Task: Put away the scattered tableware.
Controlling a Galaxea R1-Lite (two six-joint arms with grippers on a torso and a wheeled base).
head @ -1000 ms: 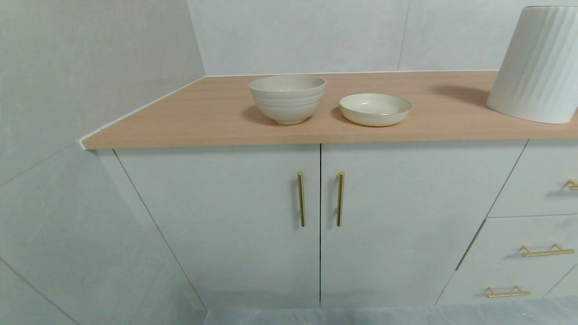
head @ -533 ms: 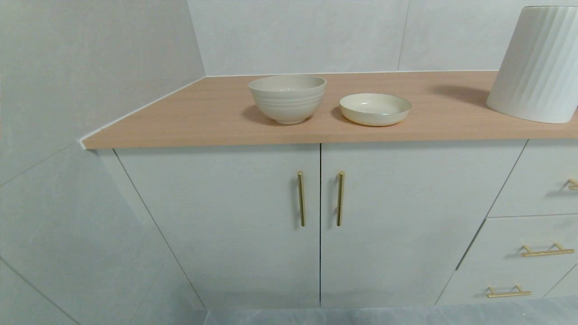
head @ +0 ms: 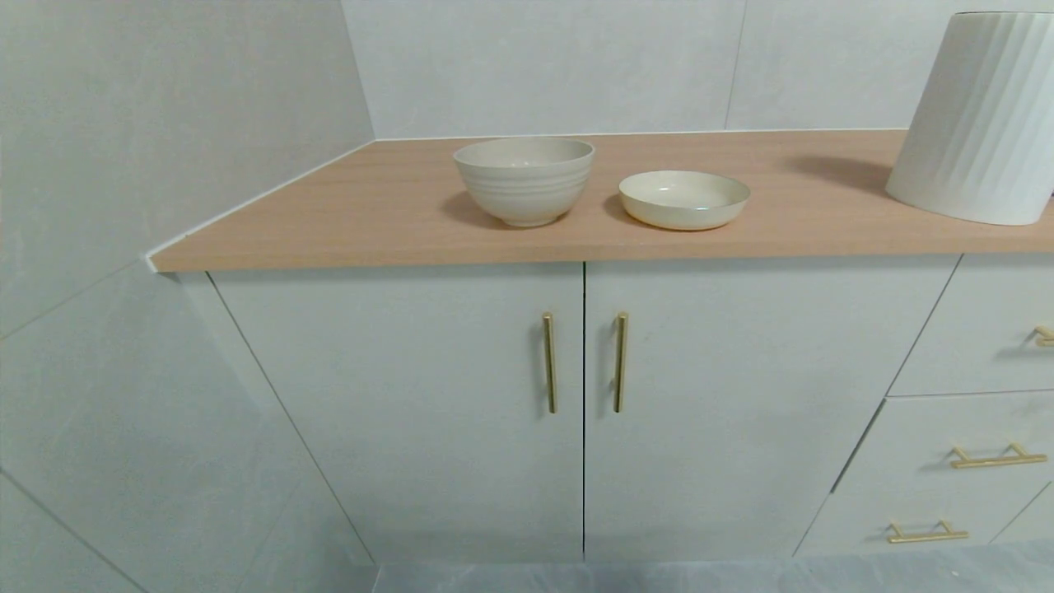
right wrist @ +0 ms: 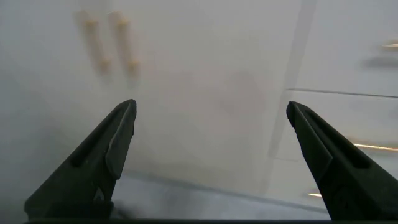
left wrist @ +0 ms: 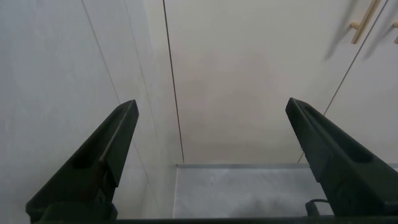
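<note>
ribbed bowl [head: 524, 179] | shallow dish [head: 683, 198] just beside | on wooden countertop [head: 370, 222]

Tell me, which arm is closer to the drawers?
Right. The drawers lie just beside the right end effector; the left end effector faces the left door by the wall, farther from them.

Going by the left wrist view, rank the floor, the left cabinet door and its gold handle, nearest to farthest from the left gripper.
1. Floor: below and just ahead of the open left gripper.
2. Left cabinet door: straight ahead of it.
3. Gold handle: high on that door, beside the seam with the other door.
</note>
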